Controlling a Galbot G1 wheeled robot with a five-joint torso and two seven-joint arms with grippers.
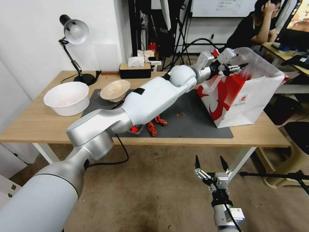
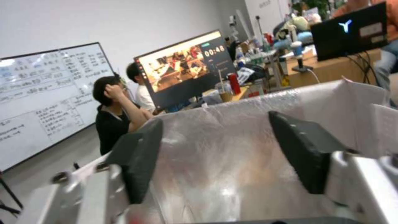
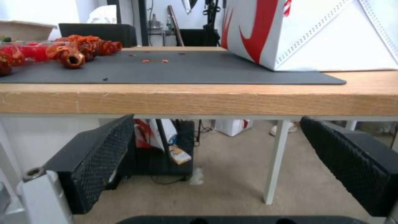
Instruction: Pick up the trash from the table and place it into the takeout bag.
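The left gripper (image 1: 236, 67) hangs over the open mouth of the takeout bag (image 1: 244, 100), its fingers (image 2: 136, 158) spread apart with nothing between them, and the bag's silvery lining fills the space below. This looks like the drop-off end of a carry, so the sound thing is to lift straight up and clear the bag's rim before swinging back, since a sideways drag could catch the paper wall and tip the bag, which stands at the far right of the dark mat (image 1: 193, 124) on the table (image 1: 38, 124). Trash remains on the mat: red crumpled scraps (image 1: 156, 124) near the front edge, tiny red bits (image 1: 180, 114) closer to the bag, and a beige bowl (image 1: 115, 90) at the back left. The right gripper (image 1: 211, 164) waits below the table's front edge, fingers wide and empty.
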